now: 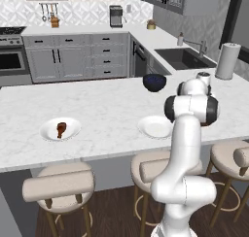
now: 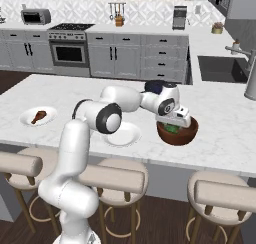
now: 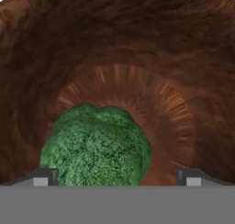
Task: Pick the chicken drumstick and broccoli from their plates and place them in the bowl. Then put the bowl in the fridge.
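The reddish-brown bowl (image 2: 179,134) stands on the island counter's right part. The green broccoli (image 2: 172,128) lies inside it. My gripper (image 2: 175,122) hangs just above the bowl's mouth, pointing down. In the hand view the broccoli (image 3: 96,147) rests on the bowl's floor, ringed by the bowl's wall (image 3: 137,44). My gripper (image 3: 117,177) is open, its fingertips (image 3: 43,177) wide apart and above the floret. The chicken drumstick (image 1: 61,128) lies on the left white plate (image 1: 47,132). The other plate (image 1: 154,126) is bare. The fridge is out of view.
A dark navy bowl (image 1: 154,82) sits at the island's far edge. Stools (image 1: 58,182) line the near side. A sink (image 1: 182,58) and a paper towel roll (image 1: 227,60) are to the right, and a stove (image 2: 70,43) stands against the back wall.
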Robot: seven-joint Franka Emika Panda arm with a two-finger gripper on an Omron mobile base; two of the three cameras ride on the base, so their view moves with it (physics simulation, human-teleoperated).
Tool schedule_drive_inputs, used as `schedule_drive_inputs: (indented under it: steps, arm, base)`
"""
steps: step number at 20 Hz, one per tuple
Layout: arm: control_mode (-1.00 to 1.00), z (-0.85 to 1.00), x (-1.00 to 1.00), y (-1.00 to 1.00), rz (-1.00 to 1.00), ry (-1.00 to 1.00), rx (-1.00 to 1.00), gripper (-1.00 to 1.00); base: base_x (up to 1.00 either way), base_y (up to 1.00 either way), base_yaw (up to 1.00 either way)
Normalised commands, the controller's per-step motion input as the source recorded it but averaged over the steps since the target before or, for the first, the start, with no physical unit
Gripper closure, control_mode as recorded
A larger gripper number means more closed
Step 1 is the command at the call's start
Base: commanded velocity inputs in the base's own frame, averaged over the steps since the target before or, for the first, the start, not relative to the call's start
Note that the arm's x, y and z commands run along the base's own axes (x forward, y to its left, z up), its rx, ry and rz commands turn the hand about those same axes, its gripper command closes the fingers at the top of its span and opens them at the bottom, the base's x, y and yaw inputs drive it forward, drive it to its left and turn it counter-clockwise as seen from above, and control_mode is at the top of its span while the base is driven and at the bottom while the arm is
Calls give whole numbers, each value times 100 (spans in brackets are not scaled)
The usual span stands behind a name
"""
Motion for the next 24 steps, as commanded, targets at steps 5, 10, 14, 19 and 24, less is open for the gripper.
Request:
schedule_drive_inputs:
  steps: [5,10,14,19,24]
  arm:
    - [-100,17,-9,-6,11,2,7,-100]
    - [-100,100,-31,10,5,-4,7,-100]
    - [-100,38,-98,65,10,0,0,-100]
    - [-100,24,-100,99,8,-2,-3,-100]
    - [-100,28,-92,100,6,-16,-15,-100]
  base:
    - [0,0,0]
    - [0,0,0]
    - [0,0,0]
    - [0,0,0]
    - [0,0,0]
